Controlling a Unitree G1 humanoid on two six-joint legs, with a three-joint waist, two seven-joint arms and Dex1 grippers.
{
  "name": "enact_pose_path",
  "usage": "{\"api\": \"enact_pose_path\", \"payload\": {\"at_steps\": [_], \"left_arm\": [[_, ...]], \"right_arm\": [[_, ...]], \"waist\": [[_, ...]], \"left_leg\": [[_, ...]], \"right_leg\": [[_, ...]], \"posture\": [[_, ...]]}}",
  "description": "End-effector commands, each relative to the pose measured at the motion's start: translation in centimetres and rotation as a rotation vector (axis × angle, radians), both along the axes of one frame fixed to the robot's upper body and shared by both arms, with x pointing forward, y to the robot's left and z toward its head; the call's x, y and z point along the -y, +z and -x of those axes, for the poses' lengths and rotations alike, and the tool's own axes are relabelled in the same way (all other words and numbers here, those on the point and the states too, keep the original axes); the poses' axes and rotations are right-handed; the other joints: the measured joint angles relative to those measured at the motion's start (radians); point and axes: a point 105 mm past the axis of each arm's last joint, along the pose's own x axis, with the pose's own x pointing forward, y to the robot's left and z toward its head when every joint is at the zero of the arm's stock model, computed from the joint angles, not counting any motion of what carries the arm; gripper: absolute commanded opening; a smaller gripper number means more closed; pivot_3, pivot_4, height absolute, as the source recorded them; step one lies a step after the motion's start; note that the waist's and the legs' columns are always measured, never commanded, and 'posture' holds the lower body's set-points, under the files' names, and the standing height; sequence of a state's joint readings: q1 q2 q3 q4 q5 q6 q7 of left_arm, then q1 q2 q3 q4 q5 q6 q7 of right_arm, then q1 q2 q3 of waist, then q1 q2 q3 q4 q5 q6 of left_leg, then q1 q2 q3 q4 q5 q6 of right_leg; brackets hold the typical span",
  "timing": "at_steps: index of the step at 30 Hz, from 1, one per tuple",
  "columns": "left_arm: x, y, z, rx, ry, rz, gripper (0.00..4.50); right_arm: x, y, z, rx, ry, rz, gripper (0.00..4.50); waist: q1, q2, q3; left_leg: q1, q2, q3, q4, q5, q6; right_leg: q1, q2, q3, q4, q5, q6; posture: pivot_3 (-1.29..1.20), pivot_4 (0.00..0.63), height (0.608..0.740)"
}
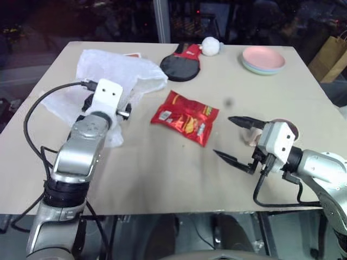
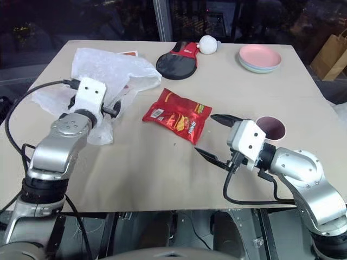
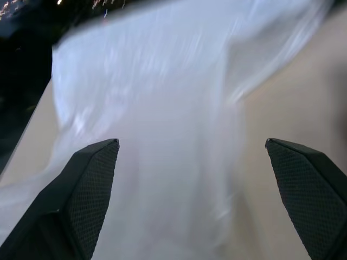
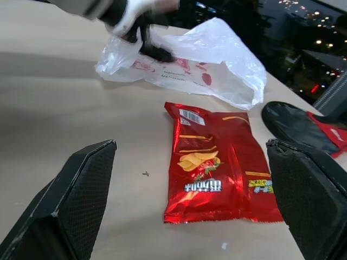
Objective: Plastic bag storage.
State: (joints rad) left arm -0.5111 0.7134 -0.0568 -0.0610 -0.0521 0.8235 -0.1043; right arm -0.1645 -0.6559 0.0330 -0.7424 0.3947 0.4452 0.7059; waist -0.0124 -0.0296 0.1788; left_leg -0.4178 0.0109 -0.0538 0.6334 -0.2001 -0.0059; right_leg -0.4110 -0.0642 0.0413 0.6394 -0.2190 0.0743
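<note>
Now my left gripper hangs spread wide over the plastic bag, which lies crumpled at the table's far left. I should bunch a thick fold, not one thin layer. My right gripper gapes empty near the snack packet. Its print is legible, but the bag's red marks stay unreadable.

No legible text except on the snack packet.

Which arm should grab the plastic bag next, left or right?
Left. The left pincer hangs open right over the plastic bag, with the bag lying between its fingers in the wrist view. The right pincer is also open, but faces the red snack packet, farther from the bag.
</note>
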Motion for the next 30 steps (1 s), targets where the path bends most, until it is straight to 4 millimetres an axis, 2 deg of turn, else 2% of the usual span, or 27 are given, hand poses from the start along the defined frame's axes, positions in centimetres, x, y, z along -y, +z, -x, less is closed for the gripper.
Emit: {"api": "enact_pose_path", "payload": {"at_steps": [1, 2, 5, 6, 10, 12, 13, 15, 18, 23, 27, 30], "left_arm": [[-1.1, 0.6, -1.7, 0.019, -0.002, -0.076, 4.47], [-1.2, 0.3, -2.2, 0.007, -0.01, -0.083, 4.47], [-1.7, 0.0, -3.3, 0.001, -0.01, -0.074, 3.69], [-1.9, 0.0, -3.5, 0.004, -0.009, -0.072, 3.02], [-1.9, 1.1, -3.7, 0.063, -0.019, -0.049, 1.51], [-1.9, 1.8, -3.4, 0.094, -0.023, -0.032, 0.2], [-1.9, 2.1, -3.3, 0.105, -0.022, -0.011, 0.02], [-1.7, 2.8, -2.9, 0.126, -0.027, 0.027, 0.02], [-1.3, 4.9, -1.5, 0.155, -0.04, 0.108, 0.02], [-0.9, 6.6, 0.4, 0.159, -0.038, 0.149, 0.02], [-0.6, 7.4, 1.5, 0.164, -0.041, 0.149, 0.02], [0.0, 7.9, 2.3, 0.176, -0.051, 0.155, 0.02]], "right_arm": [[-0.5, 0.8, 0.2, 0.059, 0.018, -0.008, 4.5], [-0.6, 0.8, 0.0, 0.061, 0.017, -0.009, 4.5], [-1.0, 0.8, -0.3, 0.065, 0.014, -0.009, 4.5], [-1.2, 0.8, -0.4, 0.06, 0.012, -0.01, 4.5], [-2.0, 0.5, -1.0, -0.014, -0.002, -0.033, 4.5], [-2.3, 0.2, -2.0, -0.057, -0.04, -0.048, 4.5], [-2.5, 0.2, -2.6, -0.056, -0.061, -0.047, 4.5], [-2.8, -0.4, -3.6, -0.073, -0.082, -0.03, 4.5], [-4.0, -2.8, -5.2, -0.028, -0.062, 0.112, 4.5], [-5.3, -5.3, -7.6, -0.051, -0.105, 0.175, 4.5], [-5.5, -5.1, -8.7, -0.112, -0.158, 0.097, 4.5], [-4.9, -4.8, -9.2, -0.155, -0.222, 0.047, 4.5]], "waist": [[0.003, 0.0, 0.0], [0.003, 0.0, 0.0], [0.001, -0.001, 0.001], [0.001, -0.001, 0.001], [-0.003, -0.001, 0.001], [-0.003, -0.001, 0.001], [-0.003, -0.001, 0.001], [-0.003, -0.001, 0.001], [-0.004, -0.001, 0.001], [-0.006, -0.001, 0.001], [-0.006, -0.001, 0.001], [-0.004, -0.001, 0.001]], "left_leg": [[0.0, 0.0, 0.0, 0.0, 0.0, 0.0], [-0.001, 0.0, 0.0, 0.0, 0.0, 0.0], [-0.001, 0.0, 0.0, 0.0, 0.0, 0.0], [-0.001, 0.0, 0.0, 0.0, 0.0, 0.0], [-0.001, 0.0, 0.0, 0.0, 0.0, 0.0], [-0.001, 0.0, -0.001, 0.0, 0.0, 0.0], [-0.001, 0.0, -0.001, 0.0, 0.0, 0.0], [-0.001, 0.0, -0.001, 0.001, 0.0, 0.0], [-0.001, 0.0, -0.001, 0.001, 0.0, 0.0], [0.0, 0.0, -0.001, 0.001, 0.0, 0.0], [0.0, 0.0, -0.001, 0.001, 0.0, 0.0], [0.0, 0.0, -0.002, 0.001, 0.0, 0.0]], "right_leg": [[0.0, 0.0, 0.0, 0.0, 0.0, 0.0], [0.0, 0.0, 0.0, 0.0, 0.0, 0.0], [0.0, 0.0, -0.001, 0.0, 0.0, 0.0], [0.0, 0.0, 0.0, 0.0, 0.0, 0.0], [0.0, 0.0, 0.0, 0.001, 0.0, 0.0], [-0.001, 0.0, -0.001, 0.001, 0.001, 0.0], [-0.001, 0.0, 0.0, 0.001, 0.001, 0.0], [-0.001, 0.0, 0.0, 0.002, 0.001, 0.0], [-0.001, 0.0, 0.0, 0.002, 0.001, 0.0], [-0.001, 0.0, 0.0, 0.002, 0.001, 0.0], [-0.001, 0.0, 0.0, 0.003, 0.001, 0.0], [-0.001, 0.0, -0.001, 0.003, 0.001, 0.0]], "posture": [[0.0, 0.15, 0.74], [0.0, 0.15, 0.74], [0.0, 0.15, 0.74], [0.0, 0.15, 0.74], [0.0, 0.15, 0.74], [0.0, 0.15, 0.74], [0.0, 0.15, 0.74], [0.0, 0.15, 0.74], [0.0, 0.15, 0.74], [0.0, 0.15, 0.74], [0.0, 0.15, 0.74], [0.0, 0.15, 0.74]]}}
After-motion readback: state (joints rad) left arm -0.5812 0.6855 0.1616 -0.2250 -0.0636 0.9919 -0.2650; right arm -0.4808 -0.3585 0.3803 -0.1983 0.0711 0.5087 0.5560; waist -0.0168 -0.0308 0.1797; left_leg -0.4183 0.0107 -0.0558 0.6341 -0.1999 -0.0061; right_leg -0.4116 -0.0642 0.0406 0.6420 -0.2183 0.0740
